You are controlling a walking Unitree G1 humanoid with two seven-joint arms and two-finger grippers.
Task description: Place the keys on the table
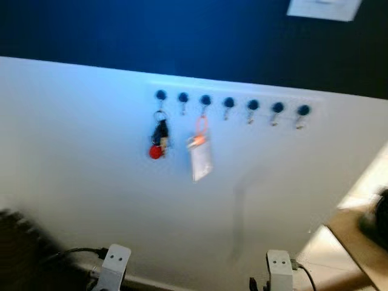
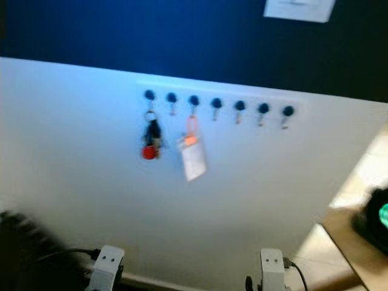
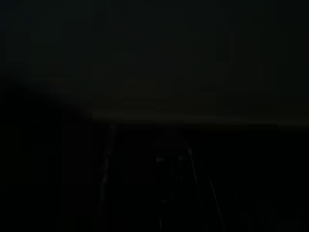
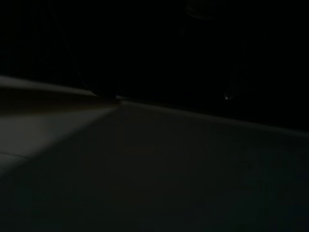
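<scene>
A bunch of keys (image 1: 159, 138) with a red round tag hangs from the leftmost of several dark-knobbed hooks (image 1: 230, 104) on a white wall panel. Beside it, from the third hook, hangs an orange loop with a white card (image 1: 199, 154). A wooden table (image 1: 357, 239) shows its corner at the lower right, with a dark object (image 2: 374, 219) on it. Both arms hang low: the left wrist (image 1: 114, 265) and the right wrist (image 1: 279, 270) reach just into the bottom edge. Both wrist views are very dark and show no fingers.
The wall above the white panel is dark blue, with a white plate (image 1: 324, 8) at the top right. A dark shape (image 1: 21, 242) sits at the lower left. Pale floor tiles (image 1: 321, 251) lie between the wall and the table.
</scene>
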